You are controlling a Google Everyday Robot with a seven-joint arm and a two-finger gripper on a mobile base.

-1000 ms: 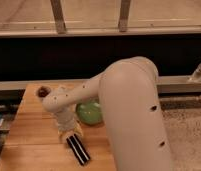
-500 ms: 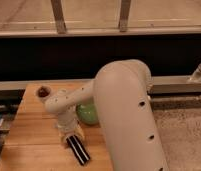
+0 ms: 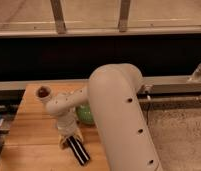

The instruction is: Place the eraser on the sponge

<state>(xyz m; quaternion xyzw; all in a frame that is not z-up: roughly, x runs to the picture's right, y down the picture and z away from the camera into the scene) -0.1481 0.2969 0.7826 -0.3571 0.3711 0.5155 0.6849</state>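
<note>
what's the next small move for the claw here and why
Probably closing the fingers on the eraser, which is not yet gripped: the claw sits at its upper end, it lies against the wood, and no sponge shows, perhaps hidden behind the arm.

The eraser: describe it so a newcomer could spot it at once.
Over the wooden table, the gripper hangs low near the front, before the green bowl. The eraser pokes out below it: the only long black block with white stripes.
</note>
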